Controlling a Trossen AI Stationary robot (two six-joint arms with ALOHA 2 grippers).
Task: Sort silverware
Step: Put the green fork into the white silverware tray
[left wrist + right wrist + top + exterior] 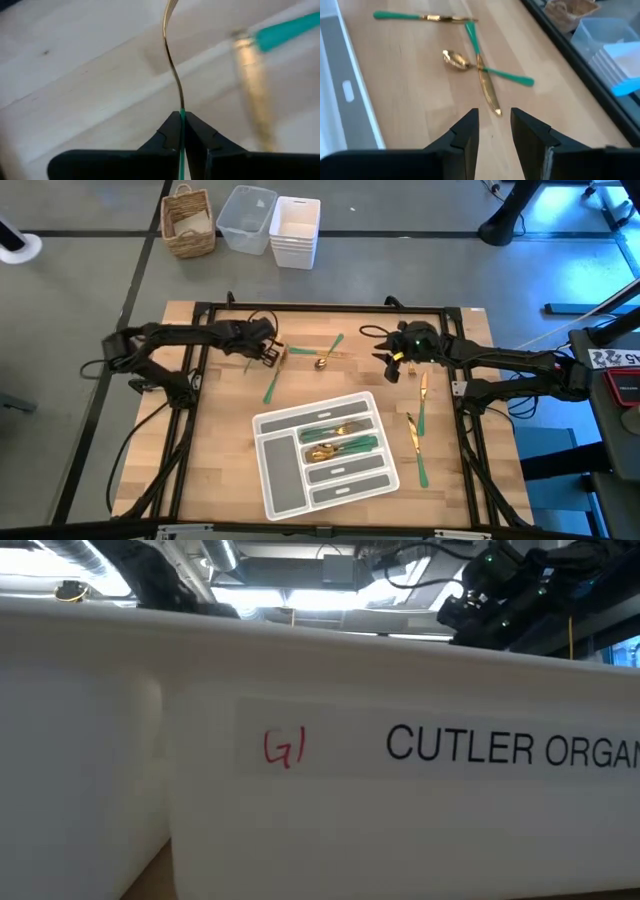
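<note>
My left gripper (272, 355) is at the far left-centre of the table, shut on a piece of silverware whose thin gold neck (172, 60) shows edge-on in the left wrist view. A green handle (270, 385) slants out from under it toward the near edge; I cannot tell if it belongs to the held piece. To the right, a spoon (455, 60) and a knife (487, 87) lie crossed on the wood. My right gripper (495, 130) hovers open just right of them, with nothing between its fingers. A third piece (420, 16) lies beyond them. My left gripper pinches the piece between its two fingers on the green handle (182, 114), right where it meets the gold neck. The fingers slant steeply down from the table's left. The gold head reaches forward past the fingertips and out of the frame, so I cannot tell whether its tip rests on the table.
The grey compartmented tray (283, 475) sits near centre with several pieces in its right-hand compartments. Two more pieces (422, 385) (415, 450) lie on the wood to its right. Its white wall (320, 790) fills the low view. A basket (188, 220) and bins (295, 230) stand beyond the far edge.
</note>
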